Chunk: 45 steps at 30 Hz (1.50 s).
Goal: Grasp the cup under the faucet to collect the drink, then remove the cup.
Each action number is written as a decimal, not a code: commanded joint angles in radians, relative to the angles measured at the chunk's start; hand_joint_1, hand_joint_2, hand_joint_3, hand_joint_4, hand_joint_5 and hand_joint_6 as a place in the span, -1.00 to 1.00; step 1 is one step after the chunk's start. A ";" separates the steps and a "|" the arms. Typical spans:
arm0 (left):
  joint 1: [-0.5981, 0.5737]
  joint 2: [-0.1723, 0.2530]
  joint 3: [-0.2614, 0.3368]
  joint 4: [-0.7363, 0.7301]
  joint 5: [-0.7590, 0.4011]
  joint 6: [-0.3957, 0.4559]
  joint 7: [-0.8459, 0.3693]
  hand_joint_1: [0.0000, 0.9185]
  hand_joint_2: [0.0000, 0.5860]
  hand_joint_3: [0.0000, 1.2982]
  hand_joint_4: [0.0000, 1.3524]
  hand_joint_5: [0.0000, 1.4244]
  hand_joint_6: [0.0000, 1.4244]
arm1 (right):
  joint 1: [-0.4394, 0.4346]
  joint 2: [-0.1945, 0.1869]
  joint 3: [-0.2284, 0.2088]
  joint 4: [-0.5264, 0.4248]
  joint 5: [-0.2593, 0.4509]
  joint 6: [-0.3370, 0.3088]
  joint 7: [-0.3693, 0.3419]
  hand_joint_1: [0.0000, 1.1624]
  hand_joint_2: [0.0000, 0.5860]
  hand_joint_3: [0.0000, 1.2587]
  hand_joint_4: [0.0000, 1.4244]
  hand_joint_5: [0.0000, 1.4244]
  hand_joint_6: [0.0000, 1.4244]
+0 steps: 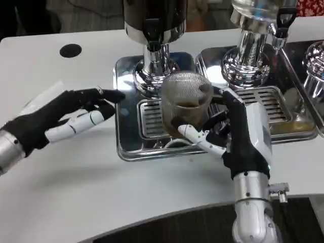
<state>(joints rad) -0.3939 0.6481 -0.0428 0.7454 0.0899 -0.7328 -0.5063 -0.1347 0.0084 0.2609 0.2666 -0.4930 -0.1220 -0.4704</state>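
A clear ribbed cup [186, 101] with a little brown drink in it is held in the air above the drip grille of the steel tray [126, 147], just in front of the left dispenser's chrome base [154, 71]. My right hand [238, 136] wraps the cup from its right side, thumb and fingers around the lower wall. The faucet above the cup is hidden behind the dispenser body. My left hand [61, 119] hovers over the white table left of the tray, fingers spread, holding nothing, fingertips near the tray's left rim.
A second dispenser [250, 55] stands on its own tray with a grille to the right, and a third chrome base [316, 66] sits at the far right. A black hole [70, 50] marks the table at the back left. The table's front edge runs below my right forearm.
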 commanded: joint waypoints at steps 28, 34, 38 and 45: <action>0.293 0.011 0.062 -0.396 -0.073 0.089 -0.020 -1.00 -0.42 -0.57 -0.67 -0.63 -0.53 | 0.254 -0.012 0.017 -0.355 -0.033 0.015 0.130 0.15 -0.22 -0.18 -0.18 0.16 0.65; 0.287 0.010 0.064 -0.388 -0.068 0.093 -0.016 -1.00 -0.42 -0.57 -0.67 -0.63 -0.53 | 0.251 -0.017 0.008 -0.364 -0.038 0.014 0.138 0.15 -0.22 -0.17 -0.18 0.16 0.65; 0.282 0.011 0.064 -0.384 -0.065 0.092 -0.016 -1.00 -0.42 -0.57 -0.67 -0.63 -0.53 | 0.255 -0.015 0.006 -0.363 -0.032 0.010 0.141 0.15 -0.23 -0.17 -0.18 0.16 0.65; 0.289 0.010 0.069 -0.394 -0.063 0.093 -0.010 -1.00 -0.42 -0.57 -0.67 -0.63 -0.53 | 0.254 -0.018 0.004 -0.358 -0.028 0.006 0.147 0.16 -0.23 -0.16 -0.18 0.16 0.65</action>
<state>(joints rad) -0.1120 0.6513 0.0203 0.3617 0.0133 -0.6437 -0.5163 0.1324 -0.0107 0.2699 -0.0533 -0.5234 -0.0932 -0.3170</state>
